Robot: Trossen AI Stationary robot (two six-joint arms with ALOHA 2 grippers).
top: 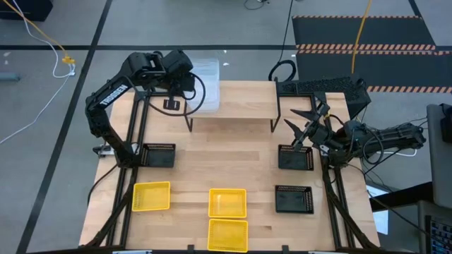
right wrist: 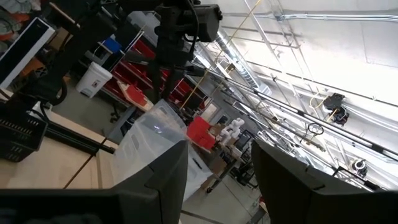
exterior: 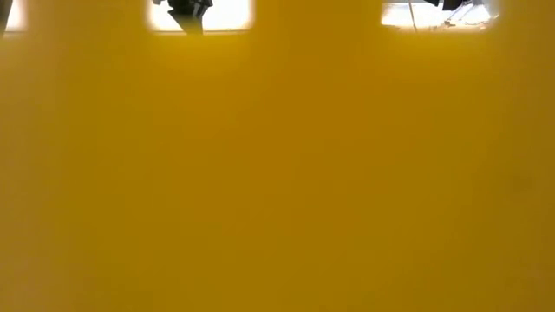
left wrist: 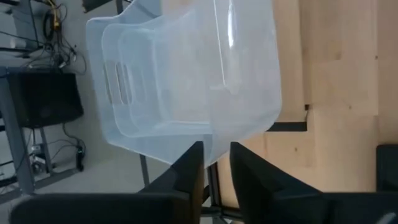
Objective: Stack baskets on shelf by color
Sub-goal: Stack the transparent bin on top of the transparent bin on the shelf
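Two nested clear baskets point(top: 205, 85) point(left wrist: 186, 81) sit over the left end of the wood-topped shelf point(top: 240, 107) and reach past its far edge. My left gripper point(top: 171, 104) point(left wrist: 216, 165) is at their left side, slightly open near the rim. Three yellow baskets point(top: 152, 196) point(top: 227, 202) point(top: 227, 235) lie on the near part of the table. Three black baskets point(top: 159, 155) point(top: 295, 156) point(top: 293, 200) stand on the table. My right gripper point(top: 304, 123) point(right wrist: 219, 180) hangs open above the right black basket, touching nothing. My left gripper's two fingers are parted near the clear baskets' rim point(left wrist: 214, 149), at a corner of the side that faces the table's left. The fingers come down steeply from the left.
A yellow basket wall point(exterior: 277, 173) fills the low view and hides nearly everything behind it. Bare wood lies in the table's middle point(top: 226, 159) and on the shelf's middle and right. Black frame rails point(top: 134, 120) point(top: 332, 183) run along both table sides.
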